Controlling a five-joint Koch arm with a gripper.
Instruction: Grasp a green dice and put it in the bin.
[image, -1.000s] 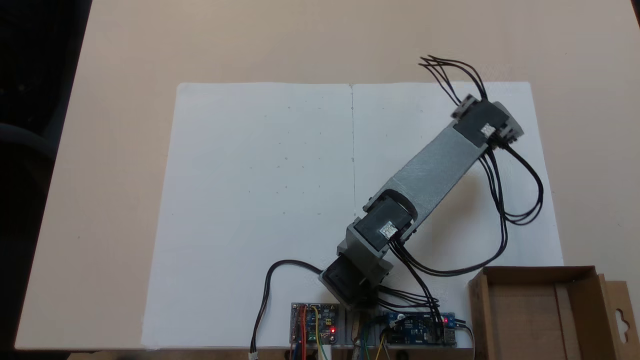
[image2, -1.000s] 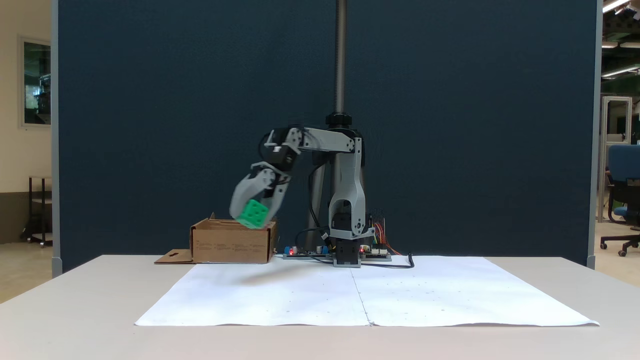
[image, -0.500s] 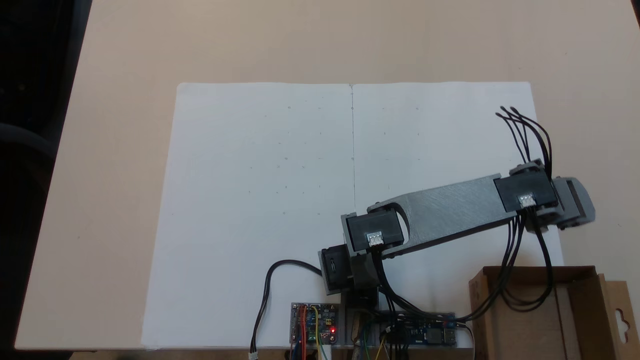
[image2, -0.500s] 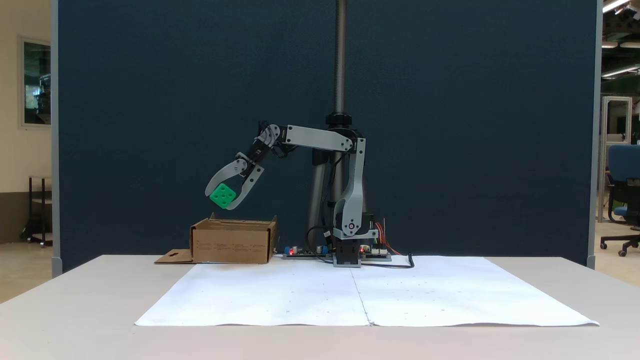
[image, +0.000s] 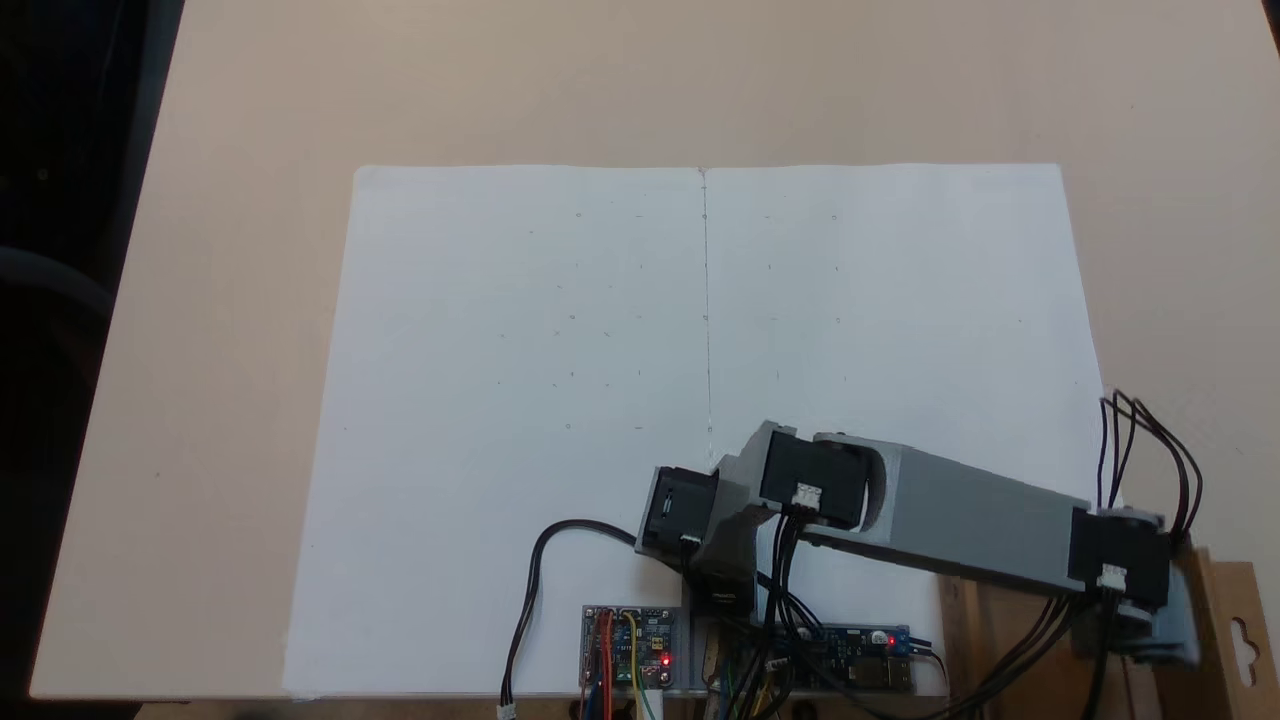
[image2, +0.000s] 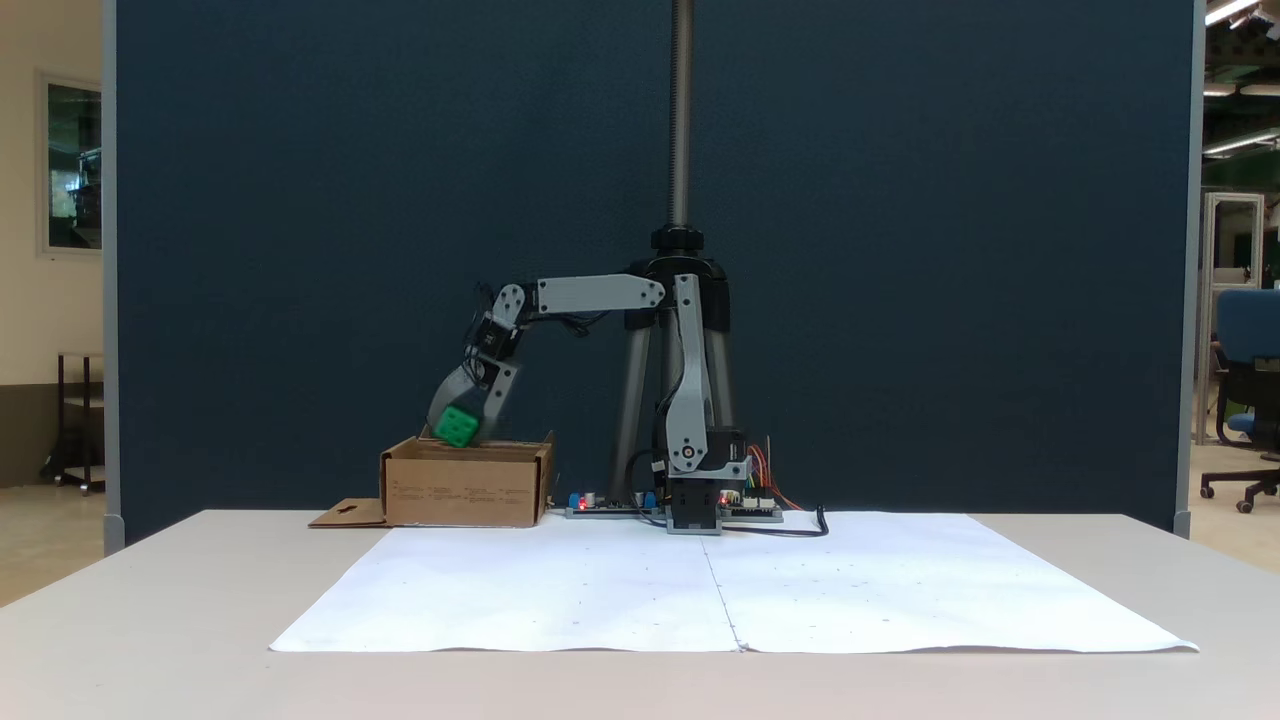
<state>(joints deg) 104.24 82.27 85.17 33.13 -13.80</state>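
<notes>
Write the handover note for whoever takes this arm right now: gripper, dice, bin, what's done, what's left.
Gripper: shut on the green dice, pointing down.
Dice: held just above the rim of the cardboard bin, at the left of the side-on fixed view; not released.
Bin: sits on the table beside the arm's base; in the top-down fixed view the forearm reaches over it.
Done: pickup and carry to the bin.
Left: open the jaws to drop the dice, then pull back.

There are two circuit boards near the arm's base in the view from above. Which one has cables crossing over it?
The blue board, right of the base: black cables cross it. The grey board, on the left, lies uncovered.
</notes>
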